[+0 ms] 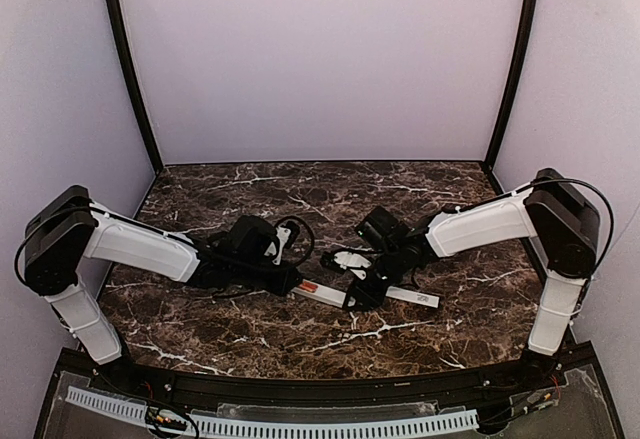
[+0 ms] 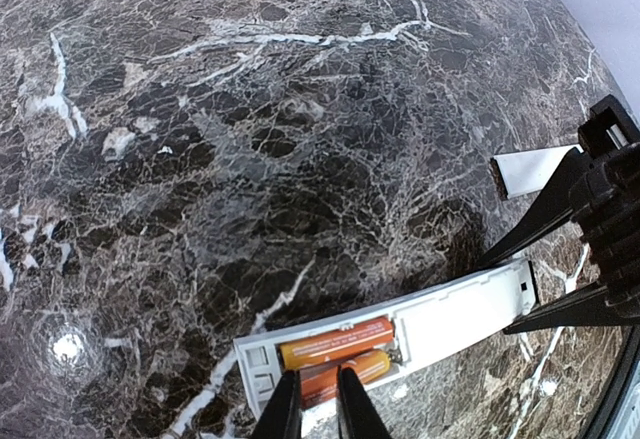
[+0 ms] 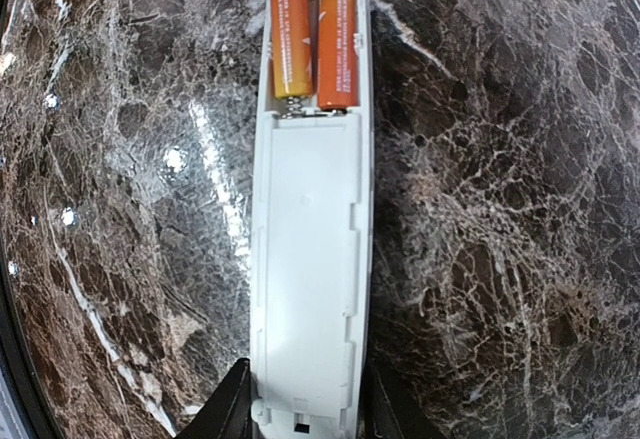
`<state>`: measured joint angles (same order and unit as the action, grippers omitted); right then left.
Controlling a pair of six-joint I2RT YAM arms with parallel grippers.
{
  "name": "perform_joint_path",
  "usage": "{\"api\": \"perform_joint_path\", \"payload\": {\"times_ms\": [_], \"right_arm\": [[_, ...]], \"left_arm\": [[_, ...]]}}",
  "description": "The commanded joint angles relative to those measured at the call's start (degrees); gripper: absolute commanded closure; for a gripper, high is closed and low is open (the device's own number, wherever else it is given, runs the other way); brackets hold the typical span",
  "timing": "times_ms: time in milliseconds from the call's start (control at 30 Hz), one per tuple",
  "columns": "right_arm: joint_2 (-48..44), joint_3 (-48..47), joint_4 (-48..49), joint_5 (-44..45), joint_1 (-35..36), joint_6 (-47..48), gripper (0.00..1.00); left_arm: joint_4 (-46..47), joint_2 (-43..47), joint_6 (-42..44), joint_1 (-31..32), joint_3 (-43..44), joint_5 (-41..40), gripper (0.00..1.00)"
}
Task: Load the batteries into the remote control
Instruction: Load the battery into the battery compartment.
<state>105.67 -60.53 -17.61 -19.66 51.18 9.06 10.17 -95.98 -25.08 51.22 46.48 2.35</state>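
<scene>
The white remote control (image 1: 325,294) lies on the marble table with its battery recess open upward. Two orange batteries (image 2: 335,341) lie side by side in the recess, also seen in the right wrist view (image 3: 338,39). My left gripper (image 2: 318,409) is closed narrowly around the end of the nearer battery (image 2: 350,372), at the remote's left end. My right gripper (image 3: 300,404) is shut on the sides of the remote (image 3: 305,259) at its other end, and its dark fingers (image 2: 555,209) show in the left wrist view.
A thin flat white strip (image 1: 415,299) lies just right of the right gripper, and also shows in the left wrist view (image 2: 530,169). Both arms meet over the middle of the dark marble table (image 1: 250,334).
</scene>
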Motion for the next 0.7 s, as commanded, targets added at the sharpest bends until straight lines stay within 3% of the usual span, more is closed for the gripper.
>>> {"api": "perform_joint_path", "payload": {"times_ms": [0, 367, 667], "right_arm": [[2.31, -0.57, -0.68, 1.38, 0.5, -0.45, 0.65], [2.41, -0.65, -0.61, 1.4, 0.51, -0.62, 0.67], [2.53, -0.67, -0.84, 1.66, 0.5, -0.62, 0.72]], "left_arm": [[-0.18, -0.66, -0.7, 0.31, -0.06, 0.16, 0.87], [-0.2, -1.26, -1.94, 0.89, -0.63, 0.02, 0.89], [-2.7, 4.06, -0.37, 0.81, 0.4, -3.4, 0.88]]}}
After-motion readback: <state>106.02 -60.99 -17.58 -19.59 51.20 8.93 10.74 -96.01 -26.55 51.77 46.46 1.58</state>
